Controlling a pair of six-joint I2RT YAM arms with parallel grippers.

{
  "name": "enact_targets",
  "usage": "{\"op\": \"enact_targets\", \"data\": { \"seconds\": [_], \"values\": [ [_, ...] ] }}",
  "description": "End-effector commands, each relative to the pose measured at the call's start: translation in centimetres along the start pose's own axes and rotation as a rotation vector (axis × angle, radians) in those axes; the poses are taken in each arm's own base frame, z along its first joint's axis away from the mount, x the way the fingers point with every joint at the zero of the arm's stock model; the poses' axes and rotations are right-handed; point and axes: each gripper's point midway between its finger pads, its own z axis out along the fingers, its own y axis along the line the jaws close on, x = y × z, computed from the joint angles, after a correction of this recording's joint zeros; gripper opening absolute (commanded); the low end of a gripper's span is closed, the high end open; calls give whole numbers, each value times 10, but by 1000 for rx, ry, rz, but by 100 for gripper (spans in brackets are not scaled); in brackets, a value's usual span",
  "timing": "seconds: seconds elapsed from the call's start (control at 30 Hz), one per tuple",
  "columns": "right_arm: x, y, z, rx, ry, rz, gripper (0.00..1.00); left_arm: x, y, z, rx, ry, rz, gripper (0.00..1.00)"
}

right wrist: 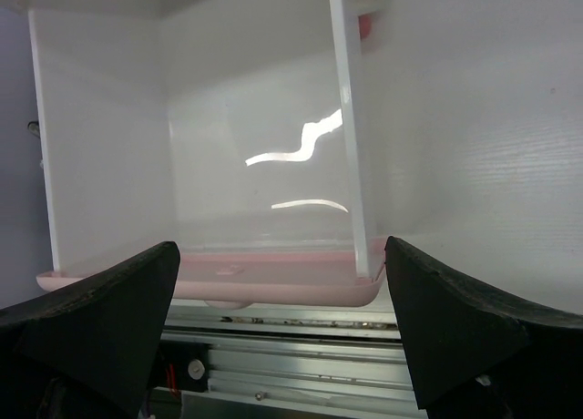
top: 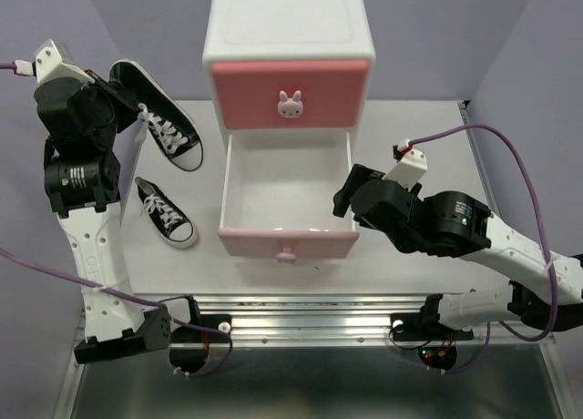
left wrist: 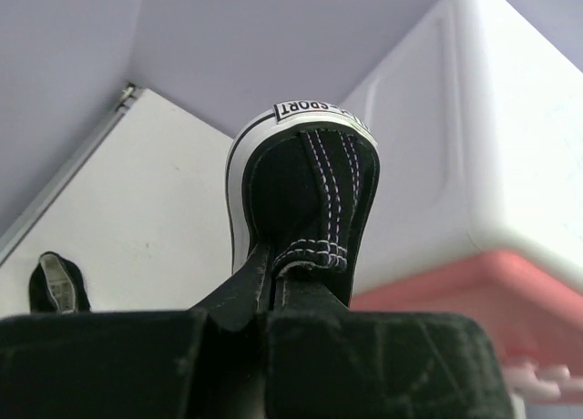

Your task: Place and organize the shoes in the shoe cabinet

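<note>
The left claw [left wrist: 273, 287] pinches a black shoe [top: 157, 117] by its heel, aloft at ten o'clock of the open lower drawer [top: 287, 243], likely to carry it in. The right claw [right wrist: 281, 255] gapes wide at the drawer's three o'clock. The second shoe [top: 166, 212] lies at nine.

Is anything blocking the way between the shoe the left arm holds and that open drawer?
Nothing visible does. The held black shoe hangs left of the open lower drawer, which is empty; the right gripper sits beside its right wall.

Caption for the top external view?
Left end effector holds a black sneaker by the heel; its mate on the table; right end effector open beside the empty pulled-out drawer.
</note>
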Motion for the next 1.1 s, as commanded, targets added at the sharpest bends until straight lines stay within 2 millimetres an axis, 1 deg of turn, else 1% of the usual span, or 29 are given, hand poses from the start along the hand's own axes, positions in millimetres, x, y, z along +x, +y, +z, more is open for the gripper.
{"op": "enact_targets", "data": {
  "seconds": [0.0, 0.03, 0.1, 0.13, 0.17, 0.2, 0.23, 0.27, 0.3, 0.33, 0.37, 0.4, 0.43, 0.47, 0.5, 0.53, 0.57, 0.63, 0.7, 0.73, 0.77, 0.8, 0.9, 0.93, 0.97, 1.0, 1.03, 1.07],
  "values": [
    [-15, 1, 0, -13, -64, 52, 100, -18, -50, -45, 257, -78, 39, 0],
    [-15, 0, -1, -16, -65, 57, 100, -15, -56, -55, 298, -72, 44, 0],
    [-14, 0, 0, -17, -70, 54, 100, -7, -64, -62, 346, -40, 42, 0],
    [-16, 0, 0, -20, -75, 56, 100, 4, -70, -63, 386, 3, 39, 0],
    [-15, 0, 0, -20, -75, 53, 100, 12, -81, -67, 434, 27, 35, 0],
    [-15, 1, 1, -20, -75, 46, 100, 17, -86, -69, 451, 38, 31, 0],
    [-14, 1, 1, -21, -72, 42, 100, 21, -90, -71, 462, 48, 25, 0],
    [-13, 2, 2, -22, -69, 37, 100, 20, -87, -71, 431, 20, 15, 0],
    [-12, 1, 2, -21, -64, 30, 100, 31, -102, -79, 477, 50, -3, 0],
    [-11, 1, 2, -21, -63, 30, 100, 37, -100, -76, 450, 47, -21, 0],
    [-10, 2, 3, -23, -60, 29, 100, 41, -105, -76, 466, 51, -41, 0],
    [-8, 2, 4, -23, -57, 26, 100, 50, -116, -80, 502, 74, -62, 0],
    [-8, 2, 4, -24, -56, 29, 100, 56, -119, -79, 505, 83, -75, 0],
    [-7, 3, 4, -27, -52, 30, 100, 57, -121, -73, 484, 60, -91, 0],
    [-5, 3, 4, -30, -43, 28, 100, 63, -134, -79, 521, 69, -92, 0],
    [-3, 3, 5, -30, -40, 29, 100, 66, -137, -77, 512, 62, -98, 0],
    [-2, 3, 5, -30, -36, 28, 100, 63, -139, -74, 487, 29, -106, 0],
    [-2, 2, 4, -32, -34, 32, 100, 82, -152, -75, 502, 59, -75, 0],
    [1, -1, 5, -28, -27, 39, 100, 93, -154, -70, 476, 65, -50, 0],
    [1, -2, 4, -32, -27, 48, 100, 104, -156, -67, 470, 88, -46, 0],
    [2, -3, 4, -30, -26, 49, 100, 110, -161, -69, 483, 97, -51, 0],
    [3, -4, 4, -30, -23, 48, 100, 121, -159, -68, 480, 113, -50, 0],
    [3, -7, 3, -25, -19, 29, 100, 135, -158, -71, 474, 133, -80, 0],
    [1, -8, 3, -18, -24, 29, 100, 147, -154, -70, 462, 152, -77, 0],
    [1, -8, 3, -14, -28, 29, 100, 153, -153, -71, 458, 160, -76, 0],
    [0, -9, 3, -12, -32, 27, 100, 162, -155, -74, 463, 182, -74, 0],
    [-1, -10, 2, -12, -34, 28, 100, 173, -153, -73, 452, 199, -63, 0],
    [-1, -10, 2, -12, -35, 33, 100, 180, -154, -73, 454, 212, -62, 0]
  ]
}}
